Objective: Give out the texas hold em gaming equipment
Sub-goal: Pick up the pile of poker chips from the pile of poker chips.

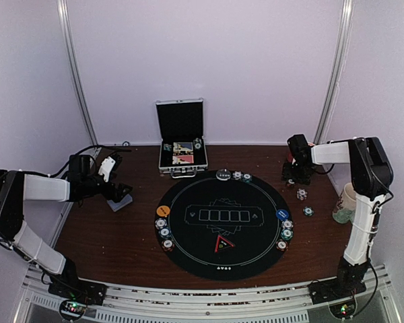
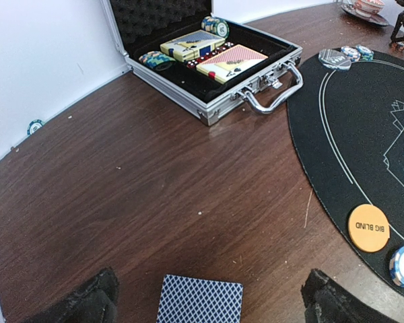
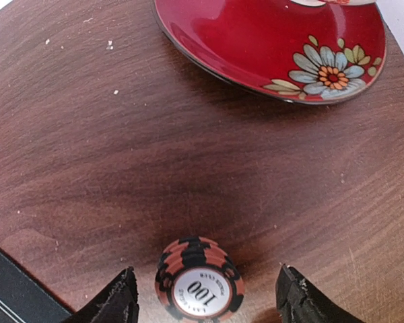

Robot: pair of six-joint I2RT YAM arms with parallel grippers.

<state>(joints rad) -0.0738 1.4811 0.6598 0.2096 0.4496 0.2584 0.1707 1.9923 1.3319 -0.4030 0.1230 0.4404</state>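
Observation:
A short stack of red-and-black striped poker chips (image 3: 198,282) stands on the wood between the fingers of my right gripper (image 3: 209,299), which is open with a gap on each side. At the table's far right that gripper (image 1: 297,176) points down. My left gripper (image 2: 209,306) is open wide over a blue-backed deck of playing cards (image 2: 199,299) lying on the wood left of the mat. An orange "big blind" disc (image 2: 369,228) and a blue button (image 1: 281,214) lie on the black mat (image 1: 222,259), with chip stacks (image 1: 164,233) along its rim.
The open silver case (image 1: 182,155) stands at the back with card boxes and chips inside. A red flowered plate (image 3: 276,47) lies just beyond the right gripper. Two loose chips (image 1: 301,194) and a mug (image 1: 345,204) are at the right.

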